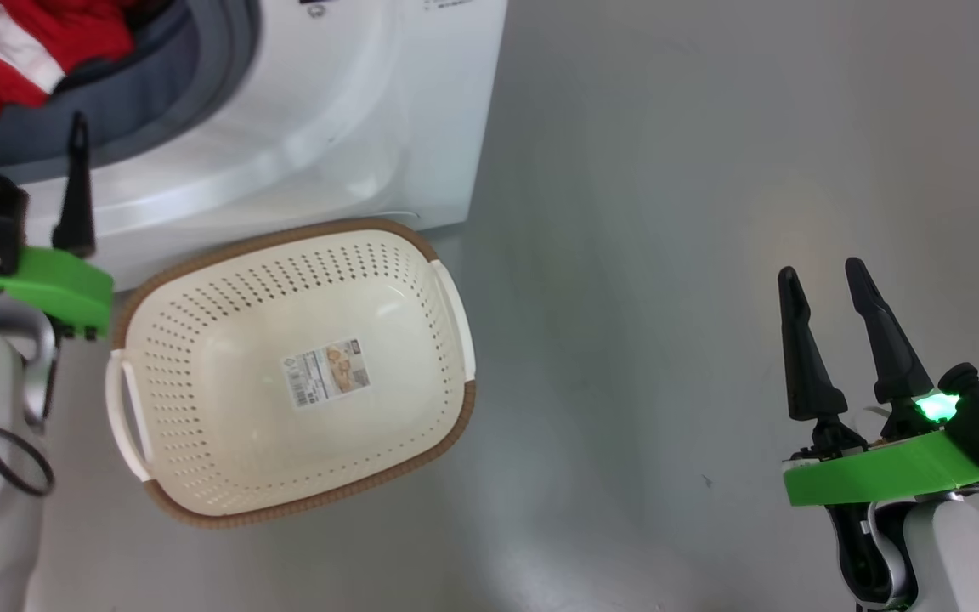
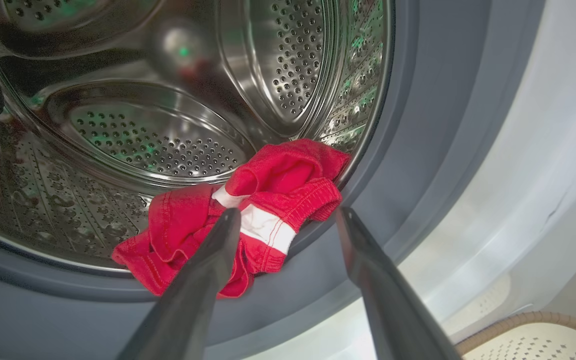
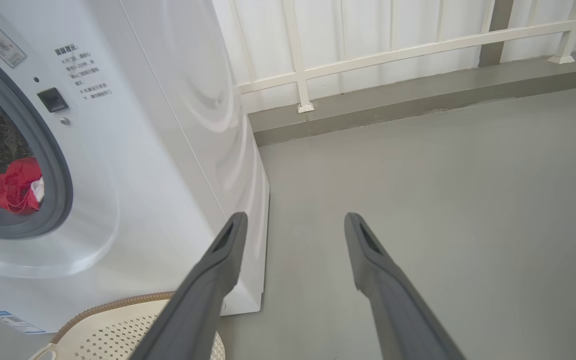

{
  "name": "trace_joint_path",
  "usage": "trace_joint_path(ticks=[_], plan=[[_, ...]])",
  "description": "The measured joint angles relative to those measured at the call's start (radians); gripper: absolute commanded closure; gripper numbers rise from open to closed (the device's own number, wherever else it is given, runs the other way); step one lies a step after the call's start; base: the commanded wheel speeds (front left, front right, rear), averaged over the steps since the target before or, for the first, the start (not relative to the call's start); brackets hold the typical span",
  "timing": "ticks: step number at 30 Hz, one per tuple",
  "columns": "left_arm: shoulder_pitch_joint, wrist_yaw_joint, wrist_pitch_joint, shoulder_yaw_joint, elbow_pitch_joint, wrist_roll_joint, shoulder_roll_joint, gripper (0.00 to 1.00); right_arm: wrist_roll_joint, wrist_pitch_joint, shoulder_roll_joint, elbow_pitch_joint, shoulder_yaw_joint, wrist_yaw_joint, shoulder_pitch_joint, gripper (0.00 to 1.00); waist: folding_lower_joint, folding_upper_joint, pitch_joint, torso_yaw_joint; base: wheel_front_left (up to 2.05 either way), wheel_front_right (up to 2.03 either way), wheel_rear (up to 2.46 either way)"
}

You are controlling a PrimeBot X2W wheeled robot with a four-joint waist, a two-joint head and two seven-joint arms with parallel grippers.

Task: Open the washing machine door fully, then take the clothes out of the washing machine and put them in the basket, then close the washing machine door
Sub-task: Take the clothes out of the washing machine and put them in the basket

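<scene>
Two dark fingers of the left gripper (image 2: 288, 213) stand spread wide and empty, aimed at the bright red bundle of clothes (image 2: 278, 175) with its white panel. That bundle lies at the near lip of the perforated steel drum (image 2: 168, 145), spilling onto the grey rubber gasket (image 2: 418, 150) of the big white front-loading washing machine (image 3: 168, 125), whose mouth is unobstructed. Whether the left-hand finger touches the cloth I cannot tell.

The right gripper (image 1: 821, 272) hangs well apart to the right over the bare grey floor (image 1: 668, 212), its fingers likewise wide with nothing between them. The cream-white perforated plastic basket (image 1: 226, 425) with brown rim trim sits on the floor just beside the machine's front, holding nothing but a sticker (image 1: 328, 374).

The likeliest trouble is a shallow pinch. If the fingers close on one loose fold, the rest may trail, catch on the gasket and slide free, landing on the floor short of the basket. Reaching too low could nip the rubber along with the cloth. A push before closing could also shove the bundle farther into the drum.
</scene>
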Motion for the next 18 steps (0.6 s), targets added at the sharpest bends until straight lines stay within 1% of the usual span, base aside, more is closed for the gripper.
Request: trace_joint_path(ticks=[5, 11, 18], plan=[[-0.086, 0.026, 0.000, -0.031, 0.082, 0.025, 0.037, 0.00, 0.001, 0.000, 0.000, -0.003, 0.011, 0.000, -0.020, 0.00, 0.0000, 0.0000, 0.038, -0.025, 0.00, 0.00, 0.00], [-0.166, 0.059, 0.000, -0.076, 0.191, 0.061, 0.066, 0.00, 0.020, 0.000, 0.000, -0.004, 0.011, 0.000, -0.025, 0.00, 0.0000, 0.0001, 0.062, -0.049, 0.00, 0.00, 0.00], [-0.239, 0.072, 0.000, -0.109, 0.299, 0.068, 0.096, 0.00, 0.044, 0.000, 0.000, -0.004, 0.023, 0.000, -0.028, 0.00, 0.0000, 0.0001, 0.067, -0.071, 0.00, 0.00, 0.00]])
